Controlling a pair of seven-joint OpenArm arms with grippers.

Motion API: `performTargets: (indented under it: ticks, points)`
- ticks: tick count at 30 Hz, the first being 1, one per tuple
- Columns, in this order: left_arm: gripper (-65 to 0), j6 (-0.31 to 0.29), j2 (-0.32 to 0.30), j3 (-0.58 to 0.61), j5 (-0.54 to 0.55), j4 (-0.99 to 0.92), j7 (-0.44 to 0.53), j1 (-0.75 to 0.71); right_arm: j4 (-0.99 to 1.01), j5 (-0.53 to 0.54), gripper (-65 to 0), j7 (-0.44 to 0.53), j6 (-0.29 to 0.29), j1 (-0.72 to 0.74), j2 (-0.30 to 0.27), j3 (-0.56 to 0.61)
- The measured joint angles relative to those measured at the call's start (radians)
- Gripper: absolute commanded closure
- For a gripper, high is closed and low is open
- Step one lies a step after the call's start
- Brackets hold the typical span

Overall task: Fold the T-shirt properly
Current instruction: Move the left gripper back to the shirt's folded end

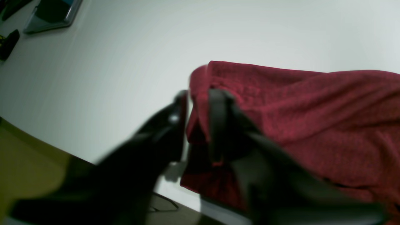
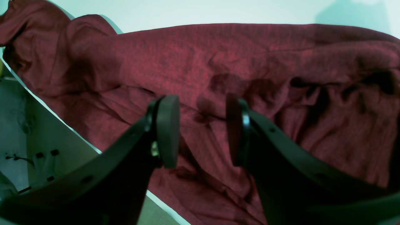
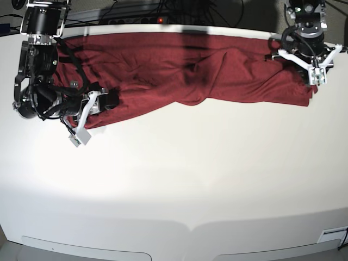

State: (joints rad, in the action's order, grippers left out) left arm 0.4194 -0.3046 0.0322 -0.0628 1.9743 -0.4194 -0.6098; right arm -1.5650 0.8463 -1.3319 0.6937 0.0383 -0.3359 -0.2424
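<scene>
Stretched along the white table's [image 3: 174, 179] far edge, the maroon T-shirt [image 3: 179, 68] sits mid-fold as the left gripper [image 1: 197, 122], jaws parted around a hem fold, and the empty, spread right gripper [image 2: 201, 131] seemingly ready a regrasp.

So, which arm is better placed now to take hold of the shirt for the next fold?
Probably the left gripper: a fold of the T-shirt's edge already lies between its parted fingers. The right gripper hangs open above the cloth.
</scene>
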Motion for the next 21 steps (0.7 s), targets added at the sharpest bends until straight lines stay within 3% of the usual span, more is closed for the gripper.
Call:
performTargets:
  ticks: [11, 14, 17, 21]
  points:
    - [-24.5, -0.016, 0.0, -0.005, -0.045, 0.0, 0.0, 0.0, 0.0, 0.0, -24.6, 0.0, 0.0, 0.0, 0.0, 0.0]
    - [-24.5, -0.172, -0.003, -0.072, 0.033, 0.0, -0.003, 0.001, 0.0, 0.0, -24.6, 0.0, 0.0, 0.0, 0.0, 0.0]
    - [-24.5, -0.356, -0.005, -0.194, 0.168, 0.0, 0.0, 0.004, 0.0, 0.0, -24.6, -0.002, 0.0, 0.0, 0.0, 0.0]
    - [-24.5, -0.558, -0.005, -0.365, 0.335, 0.0, -0.005, 0.003, 0.0, 0.0, -24.6, -0.004, 0.0, 0.0, 0.0, 0.0]
